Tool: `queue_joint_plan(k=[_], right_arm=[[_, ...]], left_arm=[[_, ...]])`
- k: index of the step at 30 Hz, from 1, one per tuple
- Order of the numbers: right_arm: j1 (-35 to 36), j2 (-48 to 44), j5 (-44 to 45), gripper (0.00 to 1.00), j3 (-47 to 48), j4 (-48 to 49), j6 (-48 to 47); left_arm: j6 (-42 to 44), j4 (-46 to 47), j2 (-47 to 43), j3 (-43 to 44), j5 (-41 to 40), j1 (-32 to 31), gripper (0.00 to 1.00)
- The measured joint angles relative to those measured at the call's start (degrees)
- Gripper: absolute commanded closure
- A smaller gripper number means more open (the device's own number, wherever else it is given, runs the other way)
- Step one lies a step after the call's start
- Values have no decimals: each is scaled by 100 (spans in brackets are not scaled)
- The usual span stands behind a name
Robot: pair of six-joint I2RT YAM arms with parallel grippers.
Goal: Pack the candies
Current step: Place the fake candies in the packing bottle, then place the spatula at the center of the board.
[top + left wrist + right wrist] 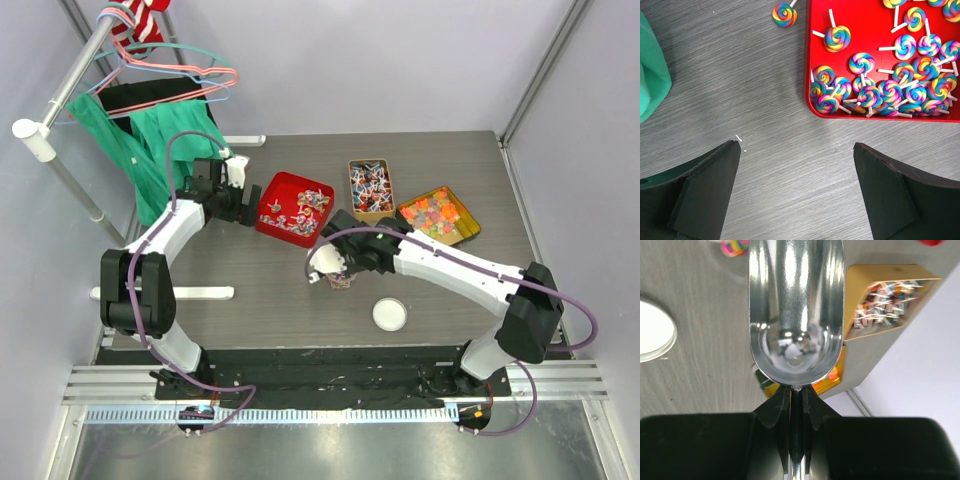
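right gripper [796, 401] pinching scoop [796, 315] handle, bowl looks empty | left gripper [797, 165] spread, holding nothing | candies [305, 210] in red tray [278, 195], scoop's 11 o'clock in top view (stray lollipop [784, 14] outside) | risk: thin handle twists in the pinch, load spills

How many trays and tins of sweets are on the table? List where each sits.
3: red tray at left, gold tin at centre, second gold tin at right. The right arm may hide more.
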Motion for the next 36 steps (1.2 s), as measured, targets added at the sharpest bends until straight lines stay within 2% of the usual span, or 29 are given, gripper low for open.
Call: queue_joint_plan(k=[4,7,12,17,25,36], right_arm=[[-140,-26,-120,99,627,4,13],[-483,-111,-221,99,743,297,52],[-1292,-92,-407,99,605,872,363],[-1869,79,-925,99,22,1440,855],[-2031,140,-1738,99,-929,1788,1285],[-2256,925,-1805,98,-1298,2776,1838]], left_arm=[[-2,2,0,-7,2,11,0],[2,13,0,-37,22,37,0],[50,44,-35,-101,256,63,0],[114,201,-369,-428,763,68,0],[79,870,-1062,-1237,1567,70,0],[-313,1805,-1224,-2024,2520,-44,0]])
